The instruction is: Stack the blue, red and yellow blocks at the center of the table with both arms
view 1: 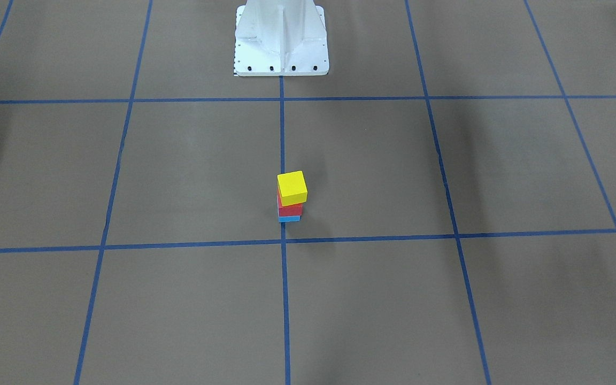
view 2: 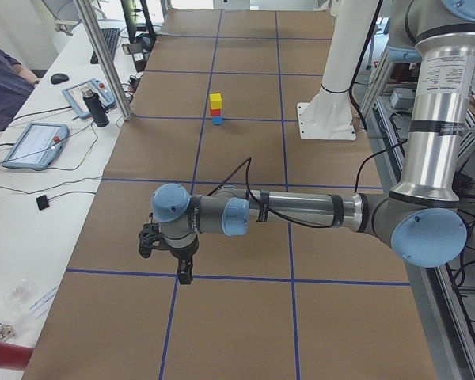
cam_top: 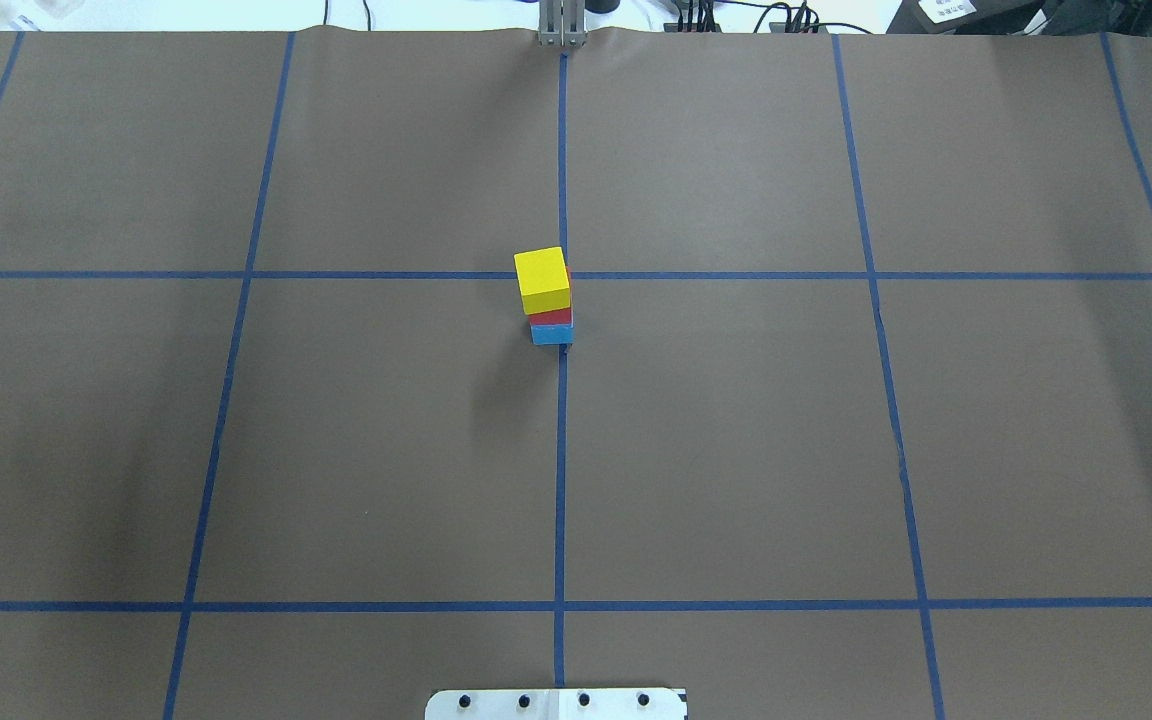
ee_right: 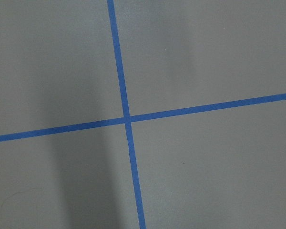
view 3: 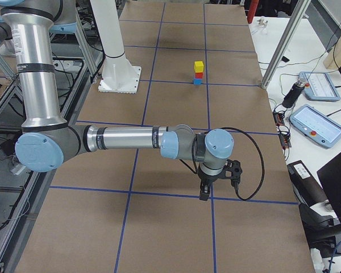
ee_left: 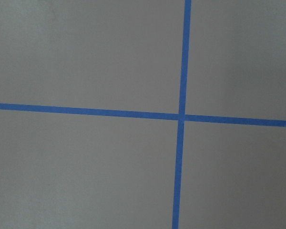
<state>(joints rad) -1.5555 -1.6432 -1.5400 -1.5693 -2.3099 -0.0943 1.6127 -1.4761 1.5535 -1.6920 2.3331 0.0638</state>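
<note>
We find a robotics laboratory. The table (cam_top: 736, 450) is papered brown and gridded with blue tape (cam_top: 560, 450), and a white arm pedestal (view 2: 332, 95) is bolted to it. Teach pendants (view 3: 317, 125) and cables lie on white side benches (view 2: 16, 237) framed by aluminium posts (view 2: 103, 55).

Yellow block (view 1: 292, 187), red block (view 1: 290, 209), blue block (view 1: 289, 218) (blue-gridded brown table (view 1: 179, 176))

The block stack (cam_top: 544, 285) stands by itself on the centre line of the bench (cam_top: 736, 450), with open brown paper on every side for an approach. The white pedestal (view 1: 281, 37) rises well apart, on the robot's side.
</note>
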